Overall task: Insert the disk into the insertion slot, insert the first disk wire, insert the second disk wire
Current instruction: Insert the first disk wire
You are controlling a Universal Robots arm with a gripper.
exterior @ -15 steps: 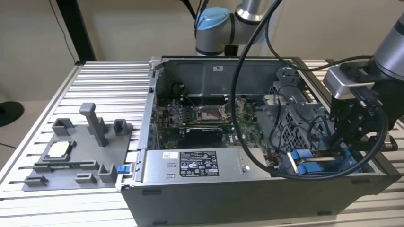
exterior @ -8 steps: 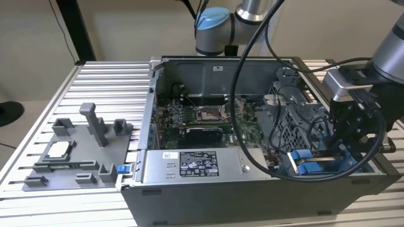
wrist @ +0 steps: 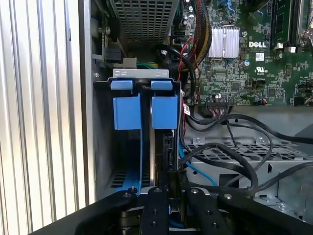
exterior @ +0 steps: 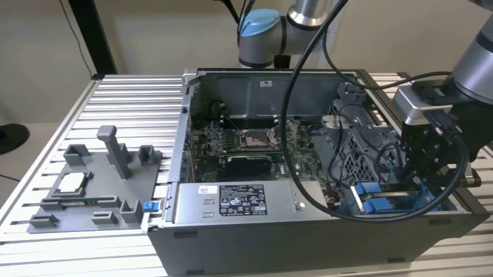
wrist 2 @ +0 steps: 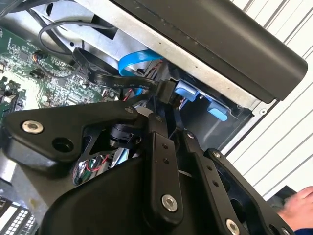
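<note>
Gripping what looks like a black wire plug (wrist 2: 165,90), the gripper (wrist 2: 164,105) hangs close to the disk (wrist: 164,111), seated in its slot (wrist: 141,73) at the case (exterior: 308,242) corner; wire insertion seems in hand, calling for a square, gentle push.

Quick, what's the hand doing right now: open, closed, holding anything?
Hand: closed, apparently on the black wire plug, beside the blue disk caddy.

table (exterior: 131,98): ribbed aluminium | on it: open computer case (exterior: 308,242); grey parts fixture (exterior: 77,218) at exterior view's left
</note>
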